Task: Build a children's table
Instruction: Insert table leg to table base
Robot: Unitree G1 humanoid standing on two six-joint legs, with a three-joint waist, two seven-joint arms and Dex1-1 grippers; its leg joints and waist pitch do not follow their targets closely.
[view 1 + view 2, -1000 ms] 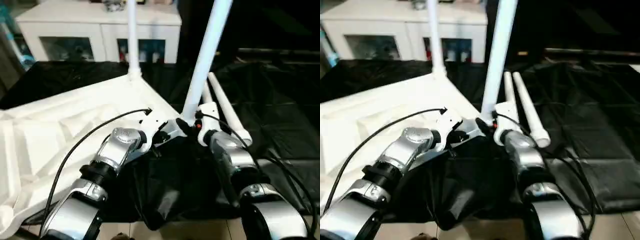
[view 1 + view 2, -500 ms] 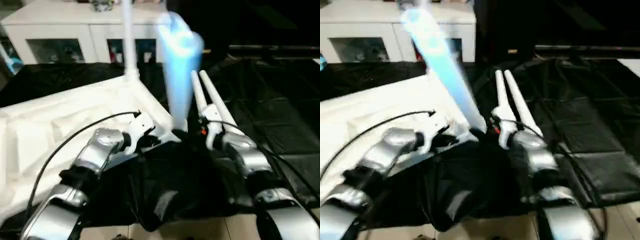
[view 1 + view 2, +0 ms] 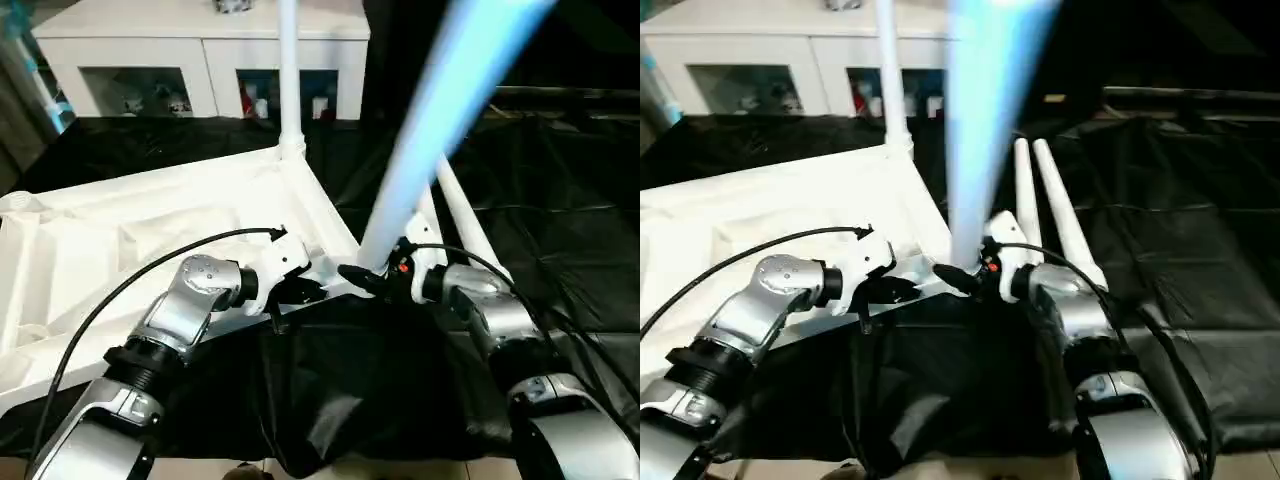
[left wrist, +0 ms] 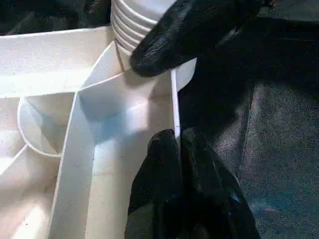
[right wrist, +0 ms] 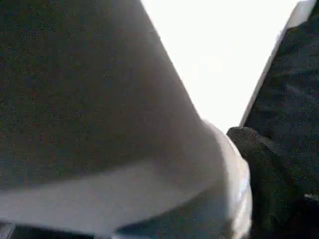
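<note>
Underneath both grippers a black cloth (image 3: pixel 560 250) covers the surface, and on it, stretching away to the left gripper's outer side, lies the white tabletop (image 3: pixel 120 260) with its ribbed underside facing up. Beyond that gripper, at the far corner of the tabletop, one white leg (image 3: pixel 289 70) stands upright in its socket. Directly between the two grippers a second leg (image 3: pixel 440 110) rises from the near corner socket (it looks streaked and leans toward the right arm's side). Just past the right gripper, two loose legs (image 3: pixel 1050 210) lie side by side on the cloth. Farther back than everything stands a white cabinet (image 3: pixel 200 50) with glass fronts. The left gripper (image 4: pixel 174 137) is clenched on the thin edge wall of the tabletop right beside that near socket. The right gripper (image 3: pixel 362 279) sits at the ribbed foot of the leaning leg, one black finger (image 4: pixel 184 35) lying against it, the jaws standing wide around the leg rather than pinching it.
</note>
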